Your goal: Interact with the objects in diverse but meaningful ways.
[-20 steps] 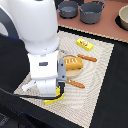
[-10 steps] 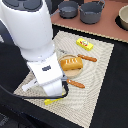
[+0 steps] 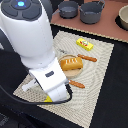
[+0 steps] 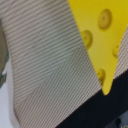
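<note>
The yellow holed cheese wedge (image 4: 100, 35) lies on the striped placemat (image 4: 45, 60) near the mat's edge and fills much of the wrist view. In the exterior view only a sliver of the cheese (image 3: 48, 99) shows under my gripper (image 3: 51, 94), which hangs low over the mat's near corner. The white hand hides the fingers, so whether they are open or shut does not show. The orange-brown bread loaf (image 3: 71, 63) rests on a round wooden plate (image 3: 73, 73) mid-mat. A small yellow packet (image 3: 84, 44) lies farther back. The fish-like piece is on the mat just left of my gripper.
Two orange-handled utensils (image 3: 88, 58) (image 3: 77, 84) flank the plate. Dark grey pots (image 3: 68, 8) (image 3: 92, 11) stand at the back, and another vessel (image 3: 122, 17) at the exterior view's right edge. My bulky white arm (image 3: 27, 35) covers the mat's left part.
My arm has shifted slightly toward the exterior view's left and stays low over the mat's near corner. The bread, packet and utensils have not moved.
</note>
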